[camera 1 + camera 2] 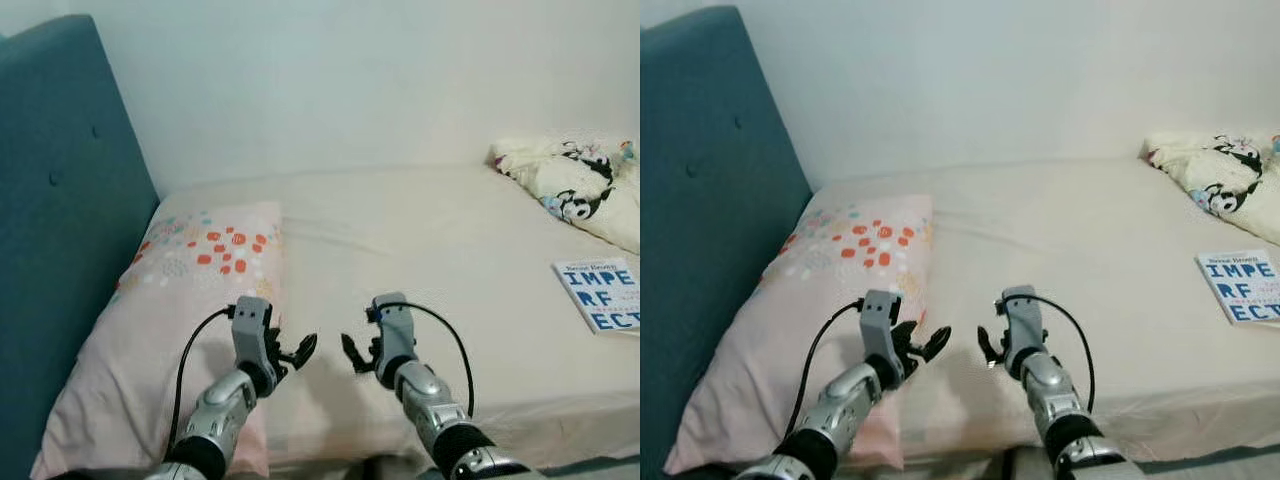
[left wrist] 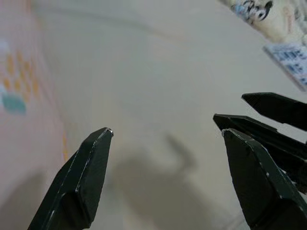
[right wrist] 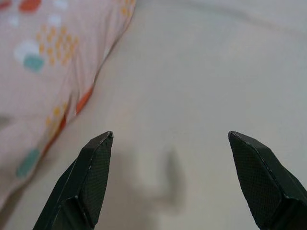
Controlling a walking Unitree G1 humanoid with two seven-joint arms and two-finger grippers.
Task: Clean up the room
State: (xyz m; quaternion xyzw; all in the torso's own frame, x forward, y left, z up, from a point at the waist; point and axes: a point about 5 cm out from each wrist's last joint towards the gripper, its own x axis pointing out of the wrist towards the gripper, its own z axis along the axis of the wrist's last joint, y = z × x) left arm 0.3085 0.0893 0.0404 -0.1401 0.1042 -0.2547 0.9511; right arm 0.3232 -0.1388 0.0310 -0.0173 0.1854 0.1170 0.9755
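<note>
Both grippers — left (image 1: 300, 352) and right (image 1: 352, 353) — hover empty with fingers spread over the near edge of the bed (image 1: 420, 250), probably staged for a grab. Book (image 1: 602, 293) lies far right, pillow (image 1: 190, 300) left.

Head views: from above the near edge of the bed (image 1: 420, 260), facing forward and down, at middle range; both share the pillow (image 1: 190, 300), book (image 1: 603, 292) and wall (image 1: 350, 80).
Left wrist view: close over the sheet, looking toward the book (image 2: 290, 60).
Right wrist view: close over the sheet, pillow (image 3: 48, 62) edge alongside.
Shared: bed sheet, pillow.
</note>
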